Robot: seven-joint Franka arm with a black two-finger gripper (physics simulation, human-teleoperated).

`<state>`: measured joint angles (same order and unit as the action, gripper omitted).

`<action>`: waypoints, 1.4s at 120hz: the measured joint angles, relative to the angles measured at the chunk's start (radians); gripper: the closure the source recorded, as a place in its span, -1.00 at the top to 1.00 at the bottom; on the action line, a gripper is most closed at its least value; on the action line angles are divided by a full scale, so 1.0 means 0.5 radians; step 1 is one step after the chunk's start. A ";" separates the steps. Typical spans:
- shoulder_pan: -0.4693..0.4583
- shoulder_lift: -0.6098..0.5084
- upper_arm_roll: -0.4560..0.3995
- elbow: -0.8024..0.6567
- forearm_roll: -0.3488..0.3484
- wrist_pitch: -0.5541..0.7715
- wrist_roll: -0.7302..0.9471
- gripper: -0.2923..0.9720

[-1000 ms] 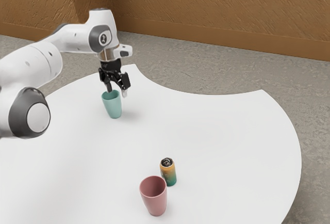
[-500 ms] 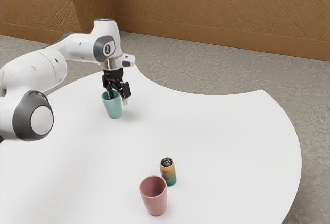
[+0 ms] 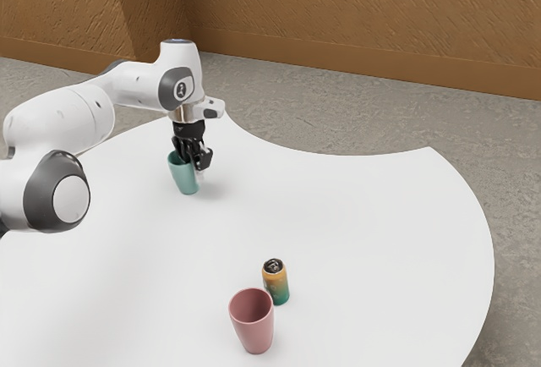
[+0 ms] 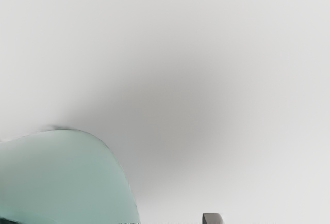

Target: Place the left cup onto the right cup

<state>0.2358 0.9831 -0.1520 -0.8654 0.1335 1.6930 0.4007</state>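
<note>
The teal cup (image 3: 181, 178) stands upright on the white table (image 3: 355, 215), toward the exterior view's left. My gripper (image 3: 193, 161) is down at its rim and open. One finger sits over the cup's mouth and the other outside its wall, on the side facing the exterior view's right. In the wrist view the teal cup (image 4: 62, 177) looms just under my hand, with one fingertip (image 4: 212, 218) apart from its wall. The pink cup (image 3: 252, 320) stands upright near the table's front edge, far from my gripper.
A small green and orange can (image 3: 275, 280) stands just behind the pink cup, on the side toward the exterior view's right. The table's curved edge runs behind my gripper. Wood-panelled walls and grey floor lie beyond.
My hand has come down onto the teal cup's rim and turned about its wrist. Neither cup nor the can has moved.
</note>
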 joint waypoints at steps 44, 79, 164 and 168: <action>-0.010 -0.028 0.012 -0.002 0.026 -0.009 -0.033 -0.68; -0.056 -0.438 0.014 -0.349 0.013 -0.053 -0.059 -0.69; -0.153 -1.546 -0.357 -1.502 -0.150 -0.064 -0.467 -0.70; -0.164 -1.547 -0.379 -1.511 -0.152 -0.063 -0.491 -0.70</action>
<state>0.1539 0.2095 -0.3416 -1.6209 0.0576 1.6613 0.1550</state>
